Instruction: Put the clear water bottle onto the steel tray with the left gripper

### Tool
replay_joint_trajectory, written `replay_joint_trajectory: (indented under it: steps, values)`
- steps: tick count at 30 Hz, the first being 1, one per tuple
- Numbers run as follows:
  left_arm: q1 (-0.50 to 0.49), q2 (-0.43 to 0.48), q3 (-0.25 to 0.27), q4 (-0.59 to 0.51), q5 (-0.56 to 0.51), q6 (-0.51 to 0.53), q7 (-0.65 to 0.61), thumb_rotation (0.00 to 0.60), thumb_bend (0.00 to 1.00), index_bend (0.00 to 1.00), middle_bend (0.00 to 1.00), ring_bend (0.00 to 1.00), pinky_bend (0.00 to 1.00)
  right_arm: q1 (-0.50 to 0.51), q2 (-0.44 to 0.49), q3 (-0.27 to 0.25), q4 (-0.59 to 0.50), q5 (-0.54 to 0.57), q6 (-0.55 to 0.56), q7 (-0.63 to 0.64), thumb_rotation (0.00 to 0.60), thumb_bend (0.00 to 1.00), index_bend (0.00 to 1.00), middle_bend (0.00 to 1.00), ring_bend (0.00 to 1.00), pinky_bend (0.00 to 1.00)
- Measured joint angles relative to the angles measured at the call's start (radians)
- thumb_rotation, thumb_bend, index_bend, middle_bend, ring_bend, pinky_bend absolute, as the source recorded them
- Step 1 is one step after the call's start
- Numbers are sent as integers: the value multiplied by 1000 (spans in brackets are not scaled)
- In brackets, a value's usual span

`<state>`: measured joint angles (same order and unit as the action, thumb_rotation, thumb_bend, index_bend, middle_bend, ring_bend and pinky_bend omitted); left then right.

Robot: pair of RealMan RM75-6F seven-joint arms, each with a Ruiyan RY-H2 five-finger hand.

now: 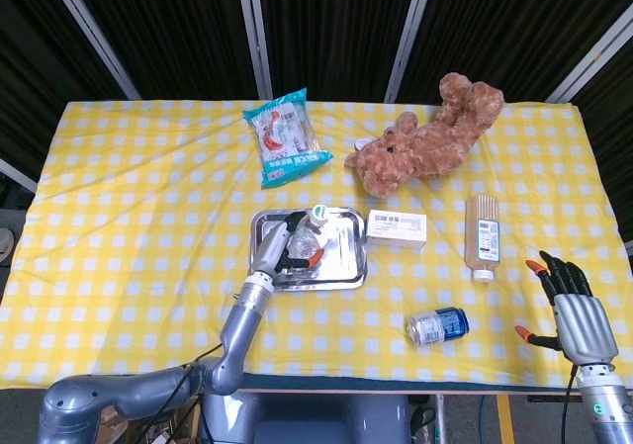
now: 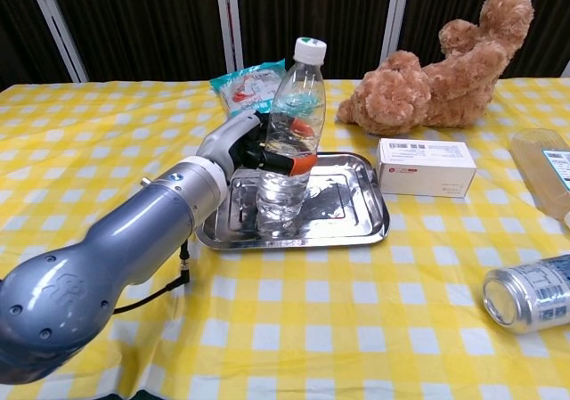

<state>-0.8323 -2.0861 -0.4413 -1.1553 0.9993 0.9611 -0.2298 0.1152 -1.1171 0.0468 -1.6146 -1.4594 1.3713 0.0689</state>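
The clear water bottle (image 2: 289, 142) with a white cap stands tilted a little to the right, its base on the steel tray (image 2: 356, 228). My left hand (image 2: 258, 155) grips the bottle around its middle, orange fingertips wrapped on the front. From the head view the bottle (image 1: 310, 234) shows from above inside the tray (image 1: 341, 266), with the left hand (image 1: 282, 246) on its left side. My right hand (image 1: 572, 310) rests near the table's front right corner, fingers spread, holding nothing.
A white box (image 2: 424, 167) lies just right of the tray. A brown teddy bear (image 2: 441, 61) and a teal snack bag (image 1: 286, 136) sit at the back. A tan bottle (image 1: 482, 235) lies on its side, and a blue can (image 1: 436, 325) lies near the front.
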Motion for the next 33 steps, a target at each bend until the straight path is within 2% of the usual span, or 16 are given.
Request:
replay_joint_trajectory:
  steps: [3, 6, 9, 19, 27, 33]
  values:
    - [3, 11, 6, -7, 11, -15, -10, 600, 295, 362, 227, 26, 121, -1, 0, 1, 0, 2, 1, 1, 600, 50, 145, 0, 8, 0]
    - [12, 31, 19, -27, 36, -26, -31, 600, 247, 301, 155, 0, 96, -1, 1, 1, -3, 5, -1, 1, 600, 49, 145, 0, 8, 0]
    - [21, 58, 33, -51, 57, -42, -49, 600, 244, 256, 123, 0, 84, 0, 2, 0, -8, 6, -6, 0, 600, 49, 145, 0, 8, 0]
    - [70, 154, 83, -150, 127, -34, -69, 600, 244, 182, 83, 0, 72, 0, 5, -2, -22, 12, -10, -12, 600, 49, 145, 0, 8, 0]
    - [111, 224, 100, -195, 125, -28, -77, 600, 238, 83, 9, 0, 44, 0, 6, -3, -33, 15, -14, -26, 600, 49, 145, 0, 8, 0]
    - [136, 292, 118, -245, 134, -31, -74, 600, 237, 92, 20, 0, 41, -2, 7, -1, -35, 21, -10, -34, 600, 49, 145, 0, 8, 0]
